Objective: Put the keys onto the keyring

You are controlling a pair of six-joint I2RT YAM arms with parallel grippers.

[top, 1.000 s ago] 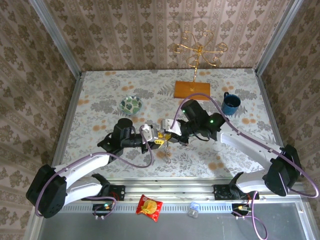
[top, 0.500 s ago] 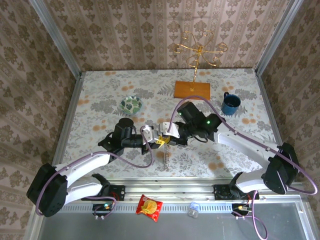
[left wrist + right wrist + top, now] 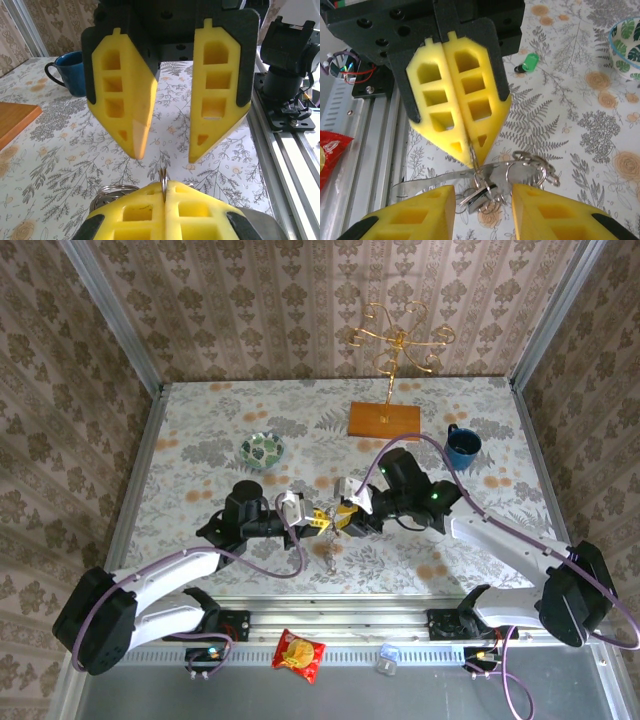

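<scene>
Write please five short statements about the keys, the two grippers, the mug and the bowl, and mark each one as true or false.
1. The left gripper has its jaws shut on a thin ring of the key cluster. True.
2. The right gripper is clamped tight on the cluster. False: its jaws stand apart.
3. The green-headed key lies on the table, apart from the cluster. True.
4. The blue mug lies tipped on its side. False: it stands upright.
5. The key cluster sits inside the patterned bowl. False: it hangs at the left gripper, well away from the bowl.
</scene>
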